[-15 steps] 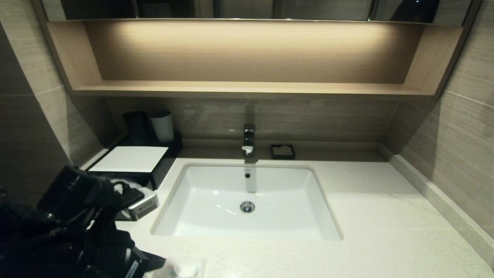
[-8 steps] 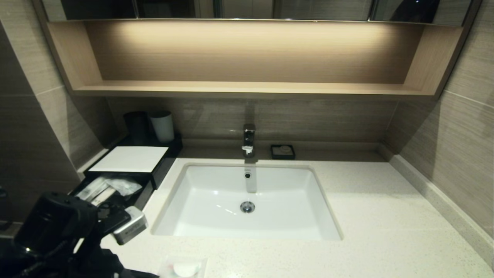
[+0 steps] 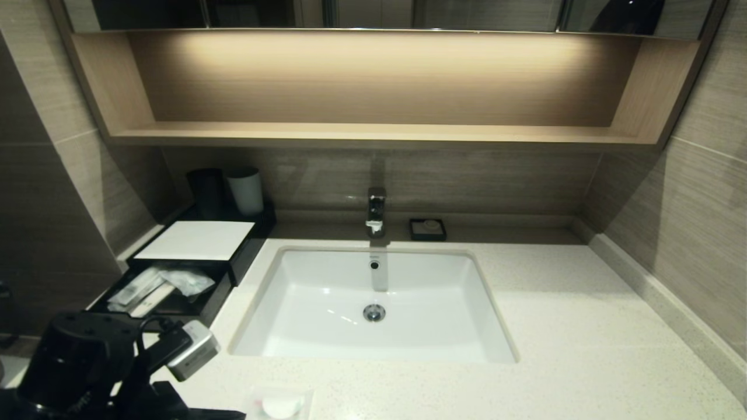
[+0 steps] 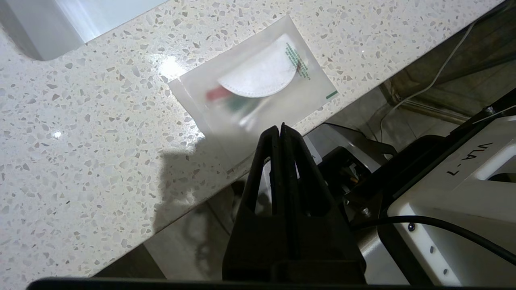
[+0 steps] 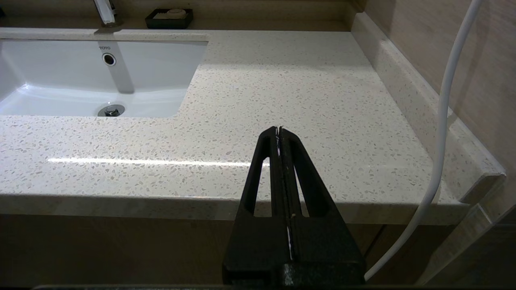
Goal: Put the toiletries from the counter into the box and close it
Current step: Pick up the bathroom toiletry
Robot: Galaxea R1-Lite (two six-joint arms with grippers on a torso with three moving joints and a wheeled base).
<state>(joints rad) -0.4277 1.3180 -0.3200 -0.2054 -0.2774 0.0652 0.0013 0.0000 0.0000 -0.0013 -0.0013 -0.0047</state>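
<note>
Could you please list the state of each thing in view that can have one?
Box: drawer pulled out.
Two packets: lying in the drawer.
Packet with white disc: on the counter at its front edge, not yet boxed.
Left gripper: shut, empty, near that packet.
Right gripper: shut, empty, before the counter's front edge.
Tap: no water running.
Sink: empty.

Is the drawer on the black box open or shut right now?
Open. The drawer sticks out in front of the box, with wrapped packets showing inside.
</note>
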